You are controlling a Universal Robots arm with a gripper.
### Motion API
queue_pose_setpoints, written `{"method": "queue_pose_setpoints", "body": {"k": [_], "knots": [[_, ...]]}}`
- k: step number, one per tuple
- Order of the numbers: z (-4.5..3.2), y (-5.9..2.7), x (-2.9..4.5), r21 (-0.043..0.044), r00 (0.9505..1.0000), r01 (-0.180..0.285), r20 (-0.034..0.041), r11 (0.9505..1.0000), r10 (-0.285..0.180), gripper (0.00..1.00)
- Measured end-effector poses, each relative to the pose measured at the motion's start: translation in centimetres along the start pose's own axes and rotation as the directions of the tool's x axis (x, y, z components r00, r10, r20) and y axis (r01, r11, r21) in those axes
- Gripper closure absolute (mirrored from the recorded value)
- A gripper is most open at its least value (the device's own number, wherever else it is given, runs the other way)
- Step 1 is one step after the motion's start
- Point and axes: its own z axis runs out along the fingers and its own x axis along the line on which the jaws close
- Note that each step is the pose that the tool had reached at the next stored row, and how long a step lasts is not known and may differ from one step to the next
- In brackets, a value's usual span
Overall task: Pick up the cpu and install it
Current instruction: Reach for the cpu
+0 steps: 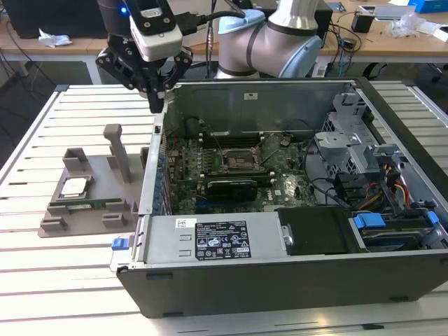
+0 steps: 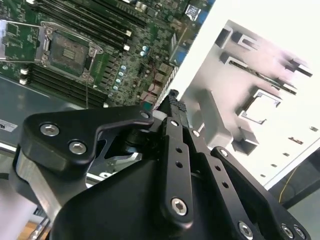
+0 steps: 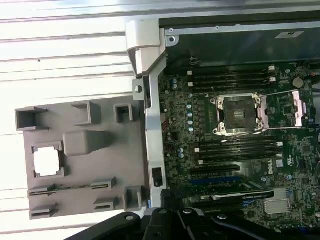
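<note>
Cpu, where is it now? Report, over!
Claw shut, empty, over the computer case edge. Cpu sits in the gray holder, untouched. Socket open, nothing blocking.

not much legible here. black label (image 1: 221, 240) with white print and little symbols on the grey power supply cover (image 1: 264, 236), way too fine to make out. small white sticker (image 1: 185, 223) just beside it, same story. in the first wrist view, white DELL logo (image 3: 268, 166) printed on the green motherboard (image 3: 180, 150), plus a pale sticker (image 3: 290, 35) on the dark case wall (image 3: 225, 45), that one unreadable. in the second wrist view, corner of a white label (image 2: 7, 126), cut off at the edge.
</note>
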Motion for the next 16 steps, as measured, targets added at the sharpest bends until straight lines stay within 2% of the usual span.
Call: {"method": "queue_pose_setpoints", "body": {"k": [16], "knots": [[-0.09, -0.25, 3.38, 0.0, 1.0, 0.0, 0.0001, 1.0, 0.0, 0.89]]}}
